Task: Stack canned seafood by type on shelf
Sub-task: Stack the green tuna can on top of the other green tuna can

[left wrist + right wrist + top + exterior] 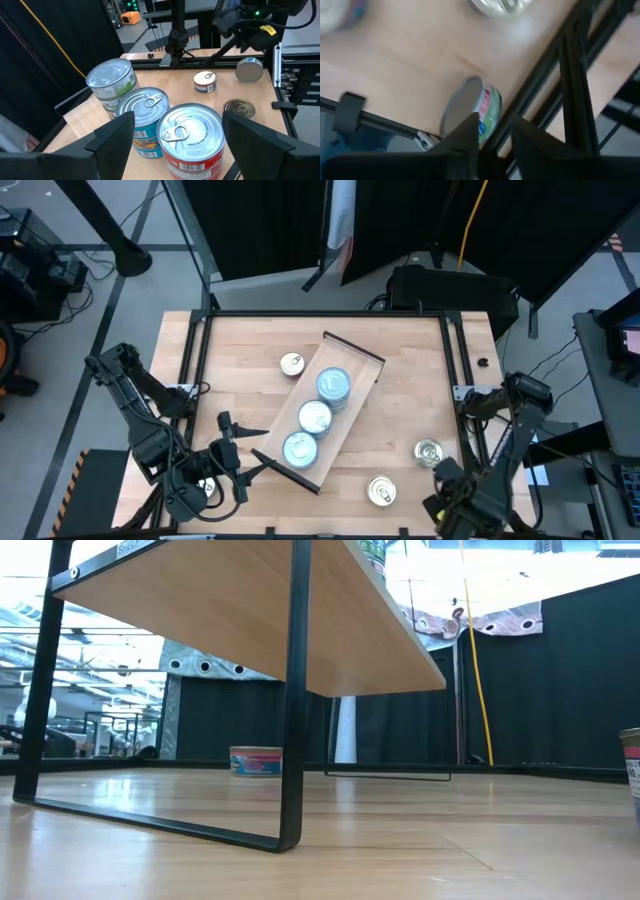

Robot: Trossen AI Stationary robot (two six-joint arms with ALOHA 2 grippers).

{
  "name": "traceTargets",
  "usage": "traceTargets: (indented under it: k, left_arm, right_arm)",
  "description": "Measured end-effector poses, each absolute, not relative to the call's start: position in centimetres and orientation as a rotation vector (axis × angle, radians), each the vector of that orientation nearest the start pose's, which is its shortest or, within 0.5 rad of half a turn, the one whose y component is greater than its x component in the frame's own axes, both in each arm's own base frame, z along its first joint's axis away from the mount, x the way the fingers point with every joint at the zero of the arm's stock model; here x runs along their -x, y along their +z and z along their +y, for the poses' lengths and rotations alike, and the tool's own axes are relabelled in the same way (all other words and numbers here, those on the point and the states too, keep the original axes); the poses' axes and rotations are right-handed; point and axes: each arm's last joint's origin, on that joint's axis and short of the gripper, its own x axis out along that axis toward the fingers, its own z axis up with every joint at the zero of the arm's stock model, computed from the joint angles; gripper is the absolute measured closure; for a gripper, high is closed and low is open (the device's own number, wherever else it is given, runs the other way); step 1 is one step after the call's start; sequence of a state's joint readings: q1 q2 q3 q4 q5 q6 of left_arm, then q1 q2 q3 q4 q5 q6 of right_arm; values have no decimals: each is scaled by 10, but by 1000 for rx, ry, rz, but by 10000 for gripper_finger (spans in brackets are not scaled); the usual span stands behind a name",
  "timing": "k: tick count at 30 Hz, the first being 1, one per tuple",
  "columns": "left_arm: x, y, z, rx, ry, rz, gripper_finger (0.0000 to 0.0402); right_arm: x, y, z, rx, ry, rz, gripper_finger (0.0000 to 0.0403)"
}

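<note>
Three tin stacks line the shelf (356,376) — loose tins (429,451) lie at 5 o'clock. Left gripper (240,450) spread wide at the shelf's near end; right gripper (492,132) — by a green-labelled tin (479,109).

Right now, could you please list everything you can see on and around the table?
shelf: one, light wood with dark end rails, diagonal at mid-table.
stacked tins: three stacks, silver tops, in a row on the shelf.
loose tins: four upright, pale tops, two left of the shelf, two to its right.
tilted tin: one, green label, beside the dark frame rail.
table: one, butcher-block.
left gripper: dark, jaws open, facing the nearest stack.
right gripper: dark, by the tilted tin.
</note>
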State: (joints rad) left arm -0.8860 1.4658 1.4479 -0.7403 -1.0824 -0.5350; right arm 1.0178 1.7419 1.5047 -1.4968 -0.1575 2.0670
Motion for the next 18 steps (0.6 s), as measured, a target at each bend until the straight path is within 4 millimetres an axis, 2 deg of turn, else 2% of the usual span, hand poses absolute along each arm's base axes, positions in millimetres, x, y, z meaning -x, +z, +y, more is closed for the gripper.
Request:
traceTargets:
  k: [4, 10, 14, 18]
  left_arm:
    - [-208, 366, -214, -107, 286, 350, 100]
    - [-209, 368, -216, -138, 272, 340, 100]
    - [-211, 371, -218, -152, 257, 321, 100]
    - [-213, 376, -221, -176, 226, 299, 100]
  right_arm:
    - [-143, 266, 271, -803, -1050, 1527, 231]
    - [-151, 244, 285, -793, -1092, 1544, 130]
    - [-154, 230, 290, -757, -1130, 1533, 89]
    - [-155, 222, 295, -748, -1145, 1546, 73]
